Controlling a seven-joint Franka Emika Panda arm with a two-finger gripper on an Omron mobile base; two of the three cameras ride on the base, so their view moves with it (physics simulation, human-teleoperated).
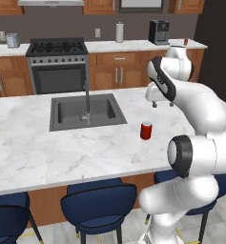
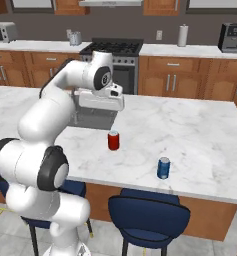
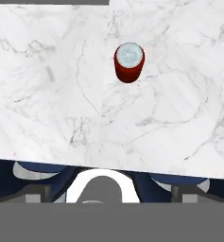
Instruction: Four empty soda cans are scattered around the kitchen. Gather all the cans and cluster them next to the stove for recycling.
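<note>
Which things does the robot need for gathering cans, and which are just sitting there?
Needed:
red can on the island
second red can on the back counter
blue can on the island

Just there:
stove
sink
paper towels
coffee maker

Our arm is reaching forward, and the hand is hanging high with the jaws standing wide apart.

We are rising from the base at the lower right of the left base view, bending at the big dark-ringed elbow and stretching the white forearm ahead. Our wrist is turning the hand downward, so the gripper (image 2: 101,106) is pointing toward the surface below, well above it. It is holding nothing and is touching nothing.
</note>
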